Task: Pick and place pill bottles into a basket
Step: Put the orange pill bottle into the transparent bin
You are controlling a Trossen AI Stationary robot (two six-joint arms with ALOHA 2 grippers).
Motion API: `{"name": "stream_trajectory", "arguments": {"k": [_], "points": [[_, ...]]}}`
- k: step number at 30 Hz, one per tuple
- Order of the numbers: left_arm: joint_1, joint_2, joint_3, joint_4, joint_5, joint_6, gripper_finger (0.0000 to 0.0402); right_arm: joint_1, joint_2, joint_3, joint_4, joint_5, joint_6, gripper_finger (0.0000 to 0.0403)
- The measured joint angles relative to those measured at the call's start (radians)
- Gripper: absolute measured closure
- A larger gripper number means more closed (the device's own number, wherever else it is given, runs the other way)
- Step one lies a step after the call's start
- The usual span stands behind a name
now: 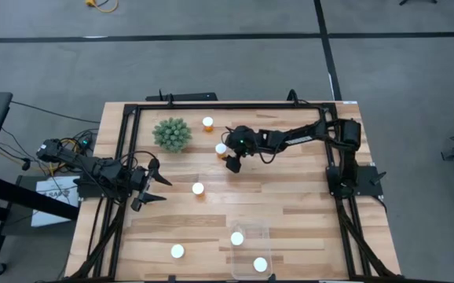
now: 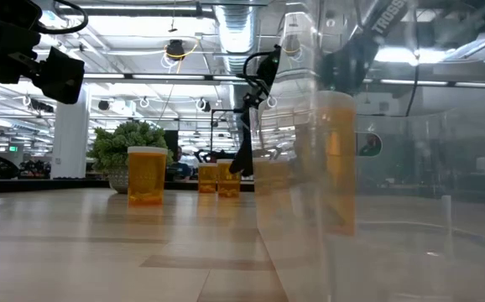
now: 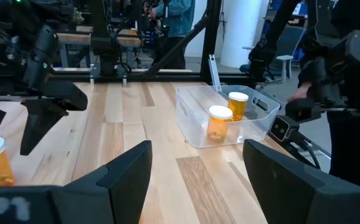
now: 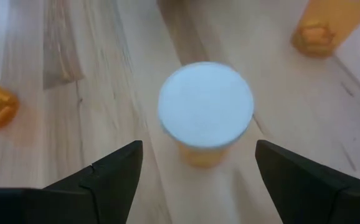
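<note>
The right hand (image 4: pixel 195 165) hung open directly over a pill bottle (image 4: pixel 205 112) on the tabletop (image 1: pixel 305 204) — white cap centred between its spread fingers, nothing gripped. The left hand (image 1: pixel 155 185) (open, empty) waited near the tabletop's left edge. Two bottles stood in the basket (image 1: pixel 252 236).

Right dark six-joint arm: stretched inward from the right-hand base, wrist bent down, two-finger tool (image 1: pixel 232 163) with fingers spread apart. Left dark arm: low at the left edge, tool (image 1: pixel 153 189) fingers parted, empty.
</note>
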Motion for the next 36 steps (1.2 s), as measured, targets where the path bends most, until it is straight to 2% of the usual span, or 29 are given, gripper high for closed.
{"name": "stream_trajectory", "arguments": {"k": [10, 19, 26, 36], "points": [[0.000, 0.000, 0.000, 0.000, 0.000, 0.000, 0.0159, 0.001, 0.016, 0.031, 0.002, -0.056, -0.036, 0.0097], [0.000, 0.000, 0.000, 0.000, 0.000, 0.000, 0.0159, -0.003, 0.018, 0.035, 0.018, -0.056, -0.039, 0.0107], [0.000, 0.000, 0.000, 0.000, 0.000, 0.000, 0.0159, -0.004, 0.018, 0.034, 0.026, -0.055, -0.038, 0.0149], [0.000, 0.000, 0.000, 0.000, 0.000, 0.000, 0.0159, -0.004, 0.017, 0.034, 0.035, -0.054, -0.036, 0.0242]]}}
